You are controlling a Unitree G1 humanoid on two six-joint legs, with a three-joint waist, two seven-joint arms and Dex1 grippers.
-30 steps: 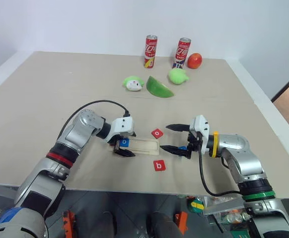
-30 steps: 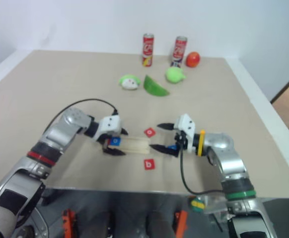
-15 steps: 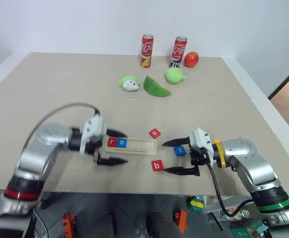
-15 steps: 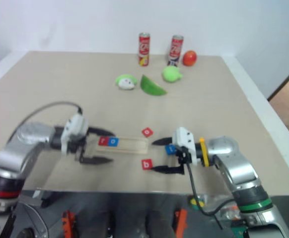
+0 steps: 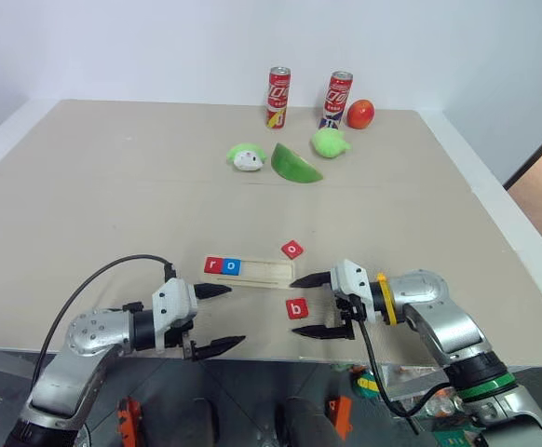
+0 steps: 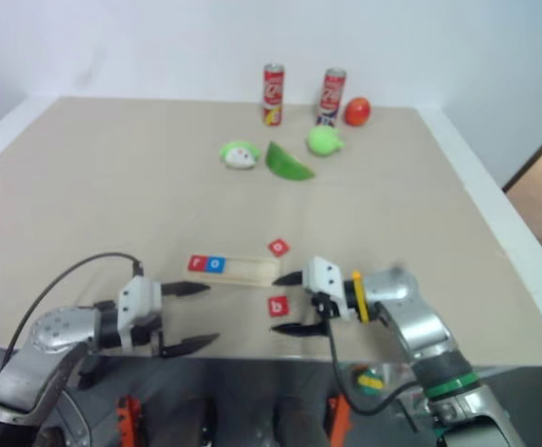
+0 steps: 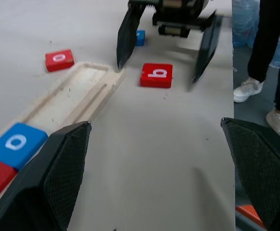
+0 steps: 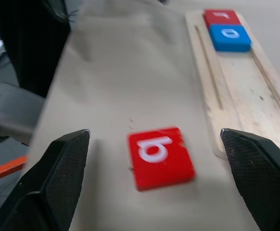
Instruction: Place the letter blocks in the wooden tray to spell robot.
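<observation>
The wooden tray (image 5: 264, 273) lies near the table's front, with a red r block (image 5: 213, 265) and a blue o block (image 5: 232, 267) at its left end. A red o block (image 5: 292, 249) lies just beyond the tray's right end. A red b block (image 5: 297, 308) lies in front of that end. My right gripper (image 5: 294, 306) is open, one finger on each side of the b block and neither touching it. A small blue block (image 7: 140, 37) lies behind it. My left gripper (image 5: 237, 316) is open and empty at the front edge, left of the tray.
At the back stand two red cans (image 5: 280, 96), a red apple (image 5: 360, 114), a green fruit (image 5: 330, 142), a green wedge (image 5: 295, 165) and a white-and-green toy (image 5: 248, 156). The table's front edge (image 5: 252, 356) is close under both grippers. A person's legs (image 7: 270, 57) stand beside the table.
My left gripper has let go of the blue o block in the tray and pulled back to the front edge. My right gripper has moved left and down to straddle the b block.
</observation>
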